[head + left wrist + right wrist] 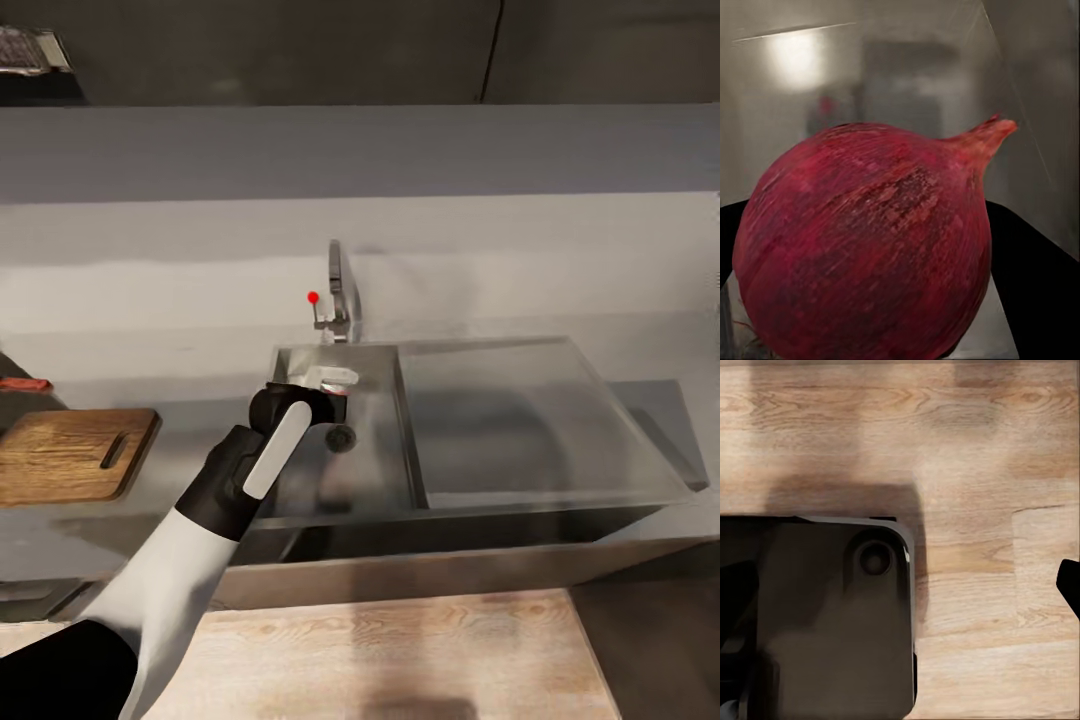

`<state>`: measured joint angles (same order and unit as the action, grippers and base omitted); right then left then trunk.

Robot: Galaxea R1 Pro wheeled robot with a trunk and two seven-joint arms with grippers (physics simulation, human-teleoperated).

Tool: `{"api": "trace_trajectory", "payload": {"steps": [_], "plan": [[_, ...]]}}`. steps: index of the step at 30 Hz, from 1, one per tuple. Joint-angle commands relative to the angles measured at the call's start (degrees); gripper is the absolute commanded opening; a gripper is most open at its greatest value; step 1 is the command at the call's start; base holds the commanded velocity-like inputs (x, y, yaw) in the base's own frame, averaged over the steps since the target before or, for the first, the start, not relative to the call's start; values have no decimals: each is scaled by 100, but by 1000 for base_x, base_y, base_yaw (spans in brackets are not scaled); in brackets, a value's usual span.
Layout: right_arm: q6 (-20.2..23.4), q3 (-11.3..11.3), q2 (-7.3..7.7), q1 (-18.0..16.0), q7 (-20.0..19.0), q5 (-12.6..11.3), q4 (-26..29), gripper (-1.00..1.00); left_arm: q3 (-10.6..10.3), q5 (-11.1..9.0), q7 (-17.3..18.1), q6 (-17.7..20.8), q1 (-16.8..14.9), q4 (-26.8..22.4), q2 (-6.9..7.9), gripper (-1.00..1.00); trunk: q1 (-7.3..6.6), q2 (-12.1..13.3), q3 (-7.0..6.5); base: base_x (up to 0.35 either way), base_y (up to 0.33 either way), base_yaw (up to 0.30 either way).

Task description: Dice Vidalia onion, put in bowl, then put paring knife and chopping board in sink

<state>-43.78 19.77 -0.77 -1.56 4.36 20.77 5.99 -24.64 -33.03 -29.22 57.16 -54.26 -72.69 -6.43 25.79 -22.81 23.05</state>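
My left fingers (pixel 335 395) are lowered into the sink (pixel 480 500), close to the drain. The left wrist view shows the onion (pixel 870 240) between the two dark fingers (pixel 1035 285), near the basin floor; I cannot tell whether they grip it. Judged status: step one is in progress. The board (pixel 70 455) lies bare on the worktop (pixel 180 350) at left. Dicing, bowl transfer and sink placement remain. State of right fingers: cannot tell.
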Motion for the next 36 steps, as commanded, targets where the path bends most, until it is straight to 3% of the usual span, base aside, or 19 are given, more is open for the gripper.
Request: {"api": "trace_trajectory", "payload": {"steps": [1,4,9,15,23,36], "plan": [[-10,18,-2,-3,43,60,-1,100,-6,-54,-59,14,-6,-5,1,-100,0,-10,9,-331,0,0],[-8,18,-2,-3,40,61,-2,100,-6,-54,-65,14,-6,-124,1,-100,0,-10,9,-334,0,0],[-7,18,-2,-3,39,60,-2,100,-2,-44,-75,10,-6,-726,7,-100,0,-10,9,-315,0,0],[-7,18,-2,-3,39,59,-1,100,33,-20,-402,-10,-6,-1504,262,-100,0,-10,9,-66,0,0],[4,18,-2,-3,39,59,-3,100,679,-27,-440,-12,-6,-1612,324,-100,0,-10,9,-2,23,0],[19,18,2,-3,39,59,-6,100,794,-28,-439,-4,-5,-1616,344,-100,0,-10,9,0,258,0]]}}
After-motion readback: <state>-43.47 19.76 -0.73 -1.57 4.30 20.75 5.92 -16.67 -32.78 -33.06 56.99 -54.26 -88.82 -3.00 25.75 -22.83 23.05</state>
